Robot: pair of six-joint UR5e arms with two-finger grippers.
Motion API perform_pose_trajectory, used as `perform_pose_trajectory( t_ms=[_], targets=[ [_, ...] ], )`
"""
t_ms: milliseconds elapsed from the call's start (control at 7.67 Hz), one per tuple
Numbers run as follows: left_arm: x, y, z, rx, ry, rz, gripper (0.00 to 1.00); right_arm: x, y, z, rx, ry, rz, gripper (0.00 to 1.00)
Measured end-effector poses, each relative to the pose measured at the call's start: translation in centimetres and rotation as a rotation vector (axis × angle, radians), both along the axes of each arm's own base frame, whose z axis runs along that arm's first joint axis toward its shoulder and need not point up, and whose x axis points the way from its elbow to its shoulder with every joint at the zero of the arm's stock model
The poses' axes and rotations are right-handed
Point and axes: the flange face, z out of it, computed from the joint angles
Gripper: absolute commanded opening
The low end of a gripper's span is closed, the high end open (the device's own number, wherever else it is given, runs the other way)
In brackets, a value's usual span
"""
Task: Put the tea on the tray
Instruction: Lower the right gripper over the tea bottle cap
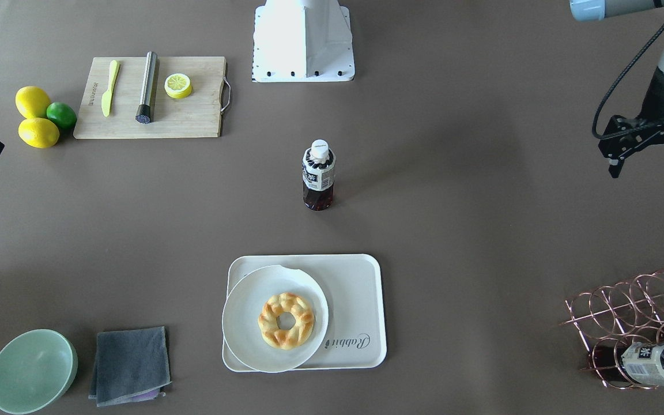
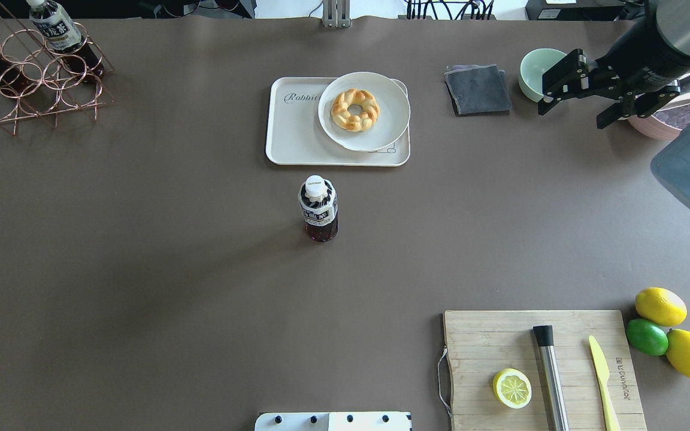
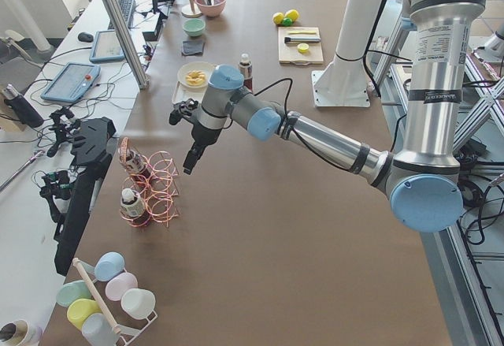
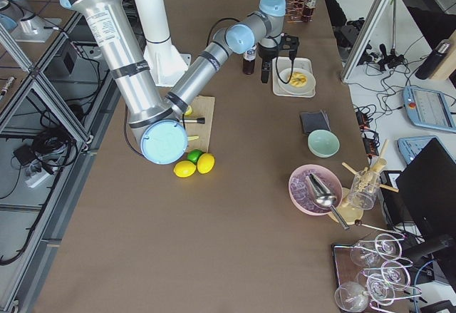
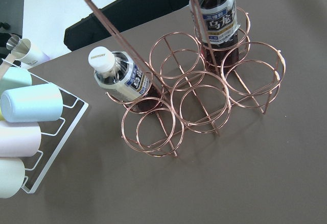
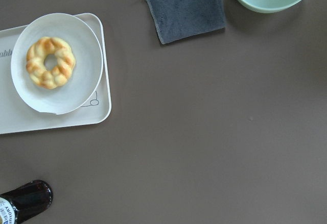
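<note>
— Jaws first: how do they stand?
— Spread wide on both the left gripper (image 1: pixel 649 167) and the right gripper (image 2: pixel 571 118), with nothing between them.
— And the tea (image 1: pixel 319 173)?
— Upright on the table (image 1: pixel 453 219), apart from the tray (image 1: pixel 361 288) (a plate (image 1: pixel 245 311) with a ring pastry (image 1: pixel 286 320) sits there), between it and the robot's base (image 1: pixel 303 40).

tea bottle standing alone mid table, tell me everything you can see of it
The tea bottle is small and of clear plastic, holding dark reddish-brown liquid. Its white screw cap is on, and a white and dark-blue label wraps its upper body. It stands upright near the middle of the brown table, nearer the robot than the tray and apart from it. Only the table touches it.
</note>
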Motion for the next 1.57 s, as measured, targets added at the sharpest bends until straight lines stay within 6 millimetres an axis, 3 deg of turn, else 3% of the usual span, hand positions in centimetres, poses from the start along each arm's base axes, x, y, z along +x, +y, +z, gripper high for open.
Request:
perform_pose_trajectory(
  t_ms=[391, 783, 913, 1174, 1565],
  targets=[
    [-1.3, 0.3, 3.7, -0.065, -0.008, -0.012, 0.97, -9.0, 2.8, -7.1, -0.026, -0.016, 0.018, 1.00],
    [-3.7, -0.3, 7.2, -0.190, -0.027, -0.029, 0.97, -17.2, 7.6, -14.6, -0.077, 0.000, 0.017, 1.00],
    [-5.1, -0.5, 8.2, -0.243, 0.007, 0.008, 0.97, -19.2, 8.6, -16.3, -0.085, 0.020, 0.022, 1.00],
    [-8.4, -0.6, 9.4, -0.260, 0.064, 0.146, 0.97, -22.0, 9.7, -17.7, -0.091, 0.046, 0.023, 1.00],
    [-9.4, -0.4, 10.5, -0.234, 0.060, 0.254, 0.97, -27.1, 8.8, -20.7, -0.117, 0.094, 0.027, 1.00]
  ],
)
